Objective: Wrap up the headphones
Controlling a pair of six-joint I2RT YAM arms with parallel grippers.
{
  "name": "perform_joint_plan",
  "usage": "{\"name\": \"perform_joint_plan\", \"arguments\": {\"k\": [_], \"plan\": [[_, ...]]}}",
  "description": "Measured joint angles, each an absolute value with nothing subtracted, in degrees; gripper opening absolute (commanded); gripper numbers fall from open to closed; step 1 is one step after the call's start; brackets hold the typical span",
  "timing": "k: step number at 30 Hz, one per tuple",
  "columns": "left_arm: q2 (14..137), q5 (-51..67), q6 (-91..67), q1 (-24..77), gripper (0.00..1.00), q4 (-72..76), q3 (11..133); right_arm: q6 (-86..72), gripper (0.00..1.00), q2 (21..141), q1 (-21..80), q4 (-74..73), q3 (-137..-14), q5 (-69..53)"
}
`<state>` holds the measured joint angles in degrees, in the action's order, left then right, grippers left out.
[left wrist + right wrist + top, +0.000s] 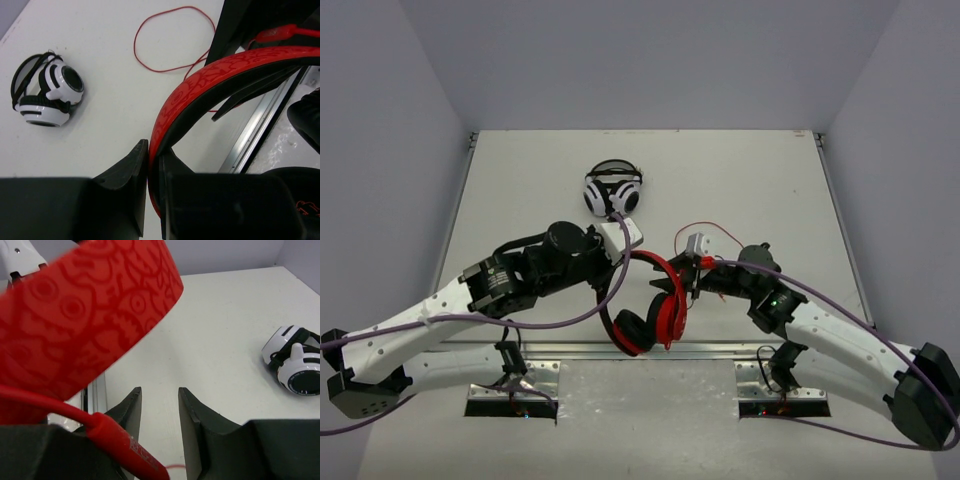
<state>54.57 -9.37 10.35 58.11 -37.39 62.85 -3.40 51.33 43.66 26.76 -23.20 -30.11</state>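
Well nearer the arm bases than the white headset (612, 190), the left jaws are pinching the headband (200, 80) of the headphones (670, 312), pressing the red patterned band and its black lining flat between both fingers (127, 175). Just right of them, a little farther from the white headset, the right jaws are standing spread, with bare desk (740, 170) showing through the gap and nothing between them. The thick red plug end of the cable (117, 440) is crossing the outside of one right finger (131, 407), not the gap; whether it is touching I cannot tell.

From the left jaws the headband is arching away toward the right jaws, raised above the desk. Its two ear cups (638, 330) are hanging on the side facing away from the white headset, over the metal rail (740, 350) at the desk's near edge, one red shell and one black cushion showing from above; whether they are resting on anything I cannot tell. The thin red cable is looping over the desk beyond the right jaws, nearer the bases than the white headset and off to its right, well apart from it. The white headset is sitting folded on the desk. The left arm (510, 280) and right arm (820, 320) are reaching inward, meeting at the headphones.
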Motion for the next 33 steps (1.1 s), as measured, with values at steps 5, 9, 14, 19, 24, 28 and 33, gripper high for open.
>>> {"name": "perform_joint_plan", "arguments": {"k": [5,9,14,19,24,28,33], "plan": [[53.47,-8.75,9.61,58.17,0.00,-35.66,64.62,-4.32,0.31,54.11,43.66,31.51,-21.12,-30.76],[53.23,-10.44,8.82,58.17,0.00,-34.92,65.25,-4.97,0.13,54.35,43.66,34.04,-18.70,-30.50],[52.86,-10.72,8.25,58.17,0.00,-34.54,65.25,-5.26,0.02,53.89,43.68,35.33,-16.91,-29.95],[51.00,-8.99,7.03,58.17,0.00,-33.21,65.25,-5.61,0.01,53.65,43.38,36.60,-15.94,-28.67],[49.87,-8.03,6.83,58.17,0.00,-32.36,65.25,-4.93,0.01,52.03,42.81,35.27,-16.16,-26.35],[51.11,-8.32,6.79,58.19,0.00,-32.56,64.66,-2.39,0.01,50.89,42.09,28.29,-21.61,-22.87],[53.21,-10.63,6.15,58.19,0.00,-33.12,61.43,0.73,0.01,49.76,41.95,21.26,-31.27,-19.55]]}}
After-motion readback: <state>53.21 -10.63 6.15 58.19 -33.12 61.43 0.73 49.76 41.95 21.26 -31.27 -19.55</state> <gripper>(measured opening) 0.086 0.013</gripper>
